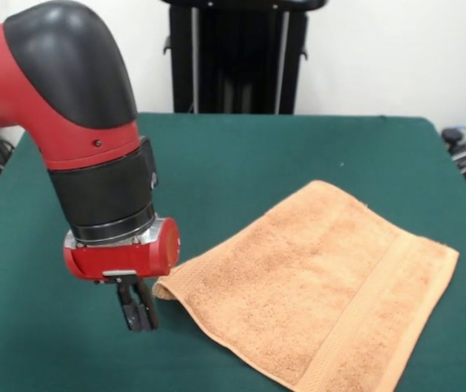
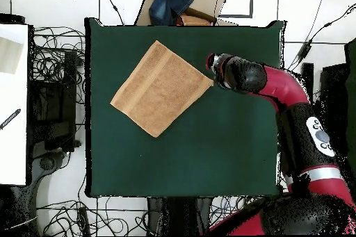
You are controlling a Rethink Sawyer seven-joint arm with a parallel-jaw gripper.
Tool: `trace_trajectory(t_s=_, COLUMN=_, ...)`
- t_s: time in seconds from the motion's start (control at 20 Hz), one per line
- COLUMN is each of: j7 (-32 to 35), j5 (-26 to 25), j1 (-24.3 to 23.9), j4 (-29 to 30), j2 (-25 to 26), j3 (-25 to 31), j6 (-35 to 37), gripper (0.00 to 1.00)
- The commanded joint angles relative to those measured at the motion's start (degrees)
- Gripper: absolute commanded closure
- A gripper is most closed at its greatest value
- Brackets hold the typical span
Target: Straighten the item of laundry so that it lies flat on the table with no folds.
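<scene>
Where cables (image 2: 59, 46) ring it, green table (image 1: 241, 155) (claw (image 1: 137, 314) pinched narrow, empty) under flat towel (image 1: 314, 282).

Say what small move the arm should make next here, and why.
Probably lift the gripper straight up and clear. The towel already looks spread flat on the table, with no fold showing in either view; only the corner beside the closed fingers seems slightly raised. They appear just off the cloth, so pulling sideways might rumple it.
</scene>
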Motion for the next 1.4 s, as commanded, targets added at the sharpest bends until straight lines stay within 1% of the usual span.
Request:
trace_trajectory(t_s=0.05, j7=-14.22, j5=-1.67, j1=-0.2, j4=0.5, j2=3.35, j3=5.53, j6=4.56, gripper=1.0)
trace_trajectory(t_s=0.3, j7=-13.87, j5=-1.86, j1=-0.68, j4=1.01, j2=3.28, j3=6.51, j6=4.38, gripper=1.0)
trace_trajectory(t_s=0.6, j7=-14.29, j5=2.08, j1=-2.88, j4=1.74, j2=7.36, j3=10.43, j6=7.52, gripper=1.0)
trace_trajectory(t_s=0.75, j7=-14.16, j5=2.66, j1=-3.7, j4=2.97, j2=8.43, j3=12.01, j6=7.29, gripper=1.0)
trace_trajectory(t_s=1.05, j7=-12.62, j5=3.15, j1=-4.59, j4=5.39, j2=8.11, j3=14.0, j6=8.16, gripper=1.0)
trace_trajectory(t_s=1.2, j7=-11.85, j5=2.47, j1=-5.51, j4=7.06, j2=7.96, j3=14.44, j6=7.63, gripper=1.0)
trace_trajectory(t_s=1.4, j7=-12.47, j5=1.96, j1=-5.88, j4=6.69, j2=9.0, j3=14.8, j6=7.98, gripper=1.0)
